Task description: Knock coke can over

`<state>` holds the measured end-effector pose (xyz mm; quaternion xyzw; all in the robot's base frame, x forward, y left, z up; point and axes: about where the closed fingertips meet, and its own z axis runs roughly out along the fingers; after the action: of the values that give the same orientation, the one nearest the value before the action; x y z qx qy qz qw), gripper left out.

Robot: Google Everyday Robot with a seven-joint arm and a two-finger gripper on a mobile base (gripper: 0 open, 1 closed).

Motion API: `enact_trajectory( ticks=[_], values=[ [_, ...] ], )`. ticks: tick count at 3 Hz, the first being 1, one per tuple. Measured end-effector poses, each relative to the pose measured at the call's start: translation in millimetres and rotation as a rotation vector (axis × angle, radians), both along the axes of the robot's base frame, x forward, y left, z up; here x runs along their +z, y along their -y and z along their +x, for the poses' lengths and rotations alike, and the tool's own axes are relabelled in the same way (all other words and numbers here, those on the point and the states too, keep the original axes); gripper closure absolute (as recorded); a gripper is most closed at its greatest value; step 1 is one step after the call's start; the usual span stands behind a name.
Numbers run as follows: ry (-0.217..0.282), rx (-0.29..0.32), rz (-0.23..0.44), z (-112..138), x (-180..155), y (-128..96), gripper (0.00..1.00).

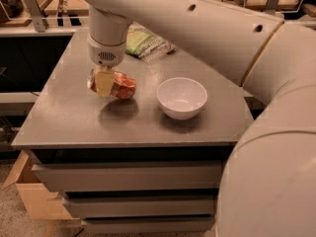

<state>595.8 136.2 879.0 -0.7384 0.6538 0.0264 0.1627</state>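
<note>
The gripper (103,81) hung straight down from the thick white arm (197,28) over the left half of the grey table (64,127). It sat against the near side of the coke can (124,86) and covered the can's middle. The gripper was grasping the can. The can was tipped onto its side, its length running left to right, with a dark shadow on the tabletop just below it. It was not clear whether the can rested on the surface or sat slightly above it. To the right of the can, and apart from it, a white bowl (180,113) stood upright near the middle of the table. Behind the gripper, toward the far edge, a clear plastic bottle (147,44) beside a green packet lay on its side, partly hidden by the arm. Under the tabletop were drawers (128,179), and a cardboard box (35,197) sat on the floor at the lower left.
</note>
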Motion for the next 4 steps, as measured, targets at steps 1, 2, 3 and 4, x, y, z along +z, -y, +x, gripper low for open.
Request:
enact_trajectory(
  ticks=[1, 2, 3, 4],
  values=[
    [-0.041, 0.063, -0.048, -5, -11, -11, 1.00],
    [-0.076, 0.112, -0.063, -13, -18, -22, 1.00],
    [-0.076, 0.113, -0.064, -13, -20, -22, 0.83],
    [-0.077, 0.114, -0.064, -13, -21, -23, 0.59]
  ],
)
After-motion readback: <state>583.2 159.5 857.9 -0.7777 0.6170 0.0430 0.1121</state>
